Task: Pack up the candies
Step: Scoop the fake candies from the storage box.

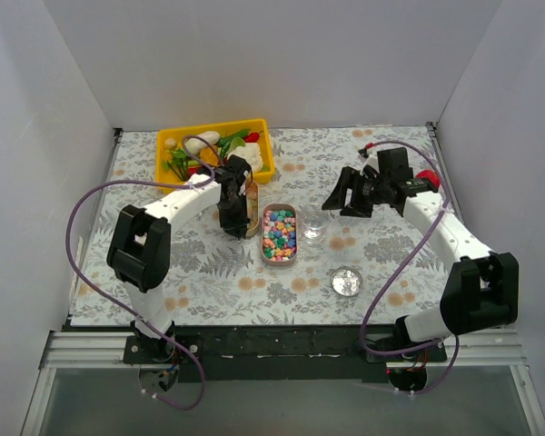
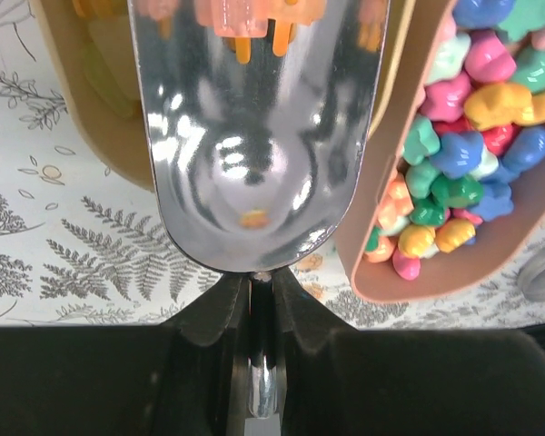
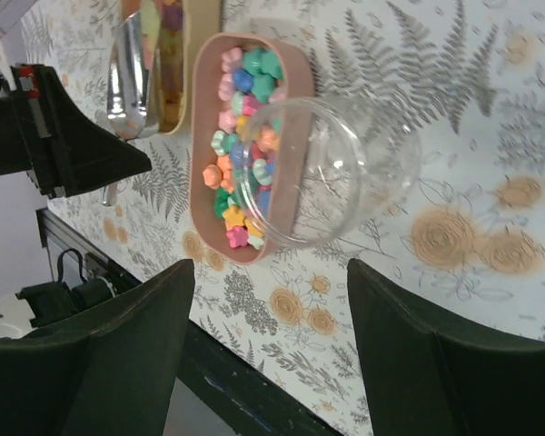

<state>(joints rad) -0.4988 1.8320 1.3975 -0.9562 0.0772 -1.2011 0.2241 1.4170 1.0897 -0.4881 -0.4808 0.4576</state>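
Observation:
My left gripper [image 2: 262, 277] is shut on the thin handle of the metal scoop [image 2: 254, 136], whose bowl holds several pink and orange candies [image 2: 254, 218]. The bowl hangs over a tan tray [image 2: 91, 91] of mixed-colour candies. To its right, a pink oval tray [image 2: 409, 272] is full of multicoloured candies [image 2: 472, 136]. From above, the left gripper [image 1: 233, 216] stands left of the pink tray [image 1: 280, 258]. A clear jar [image 3: 345, 163] stands upright beside that tray. My right gripper [image 3: 271, 272] is open above the table near the jar, holding nothing; from above the right gripper [image 1: 345, 204] is just right of the jar [image 1: 313, 225].
A yellow tray [image 1: 263, 150] of toy vegetables sits at the back left. The jar's round lid [image 1: 347, 282] lies near the front, right of centre. A red ball [image 1: 427, 175] lies behind the right arm. White walls enclose the table on three sides.

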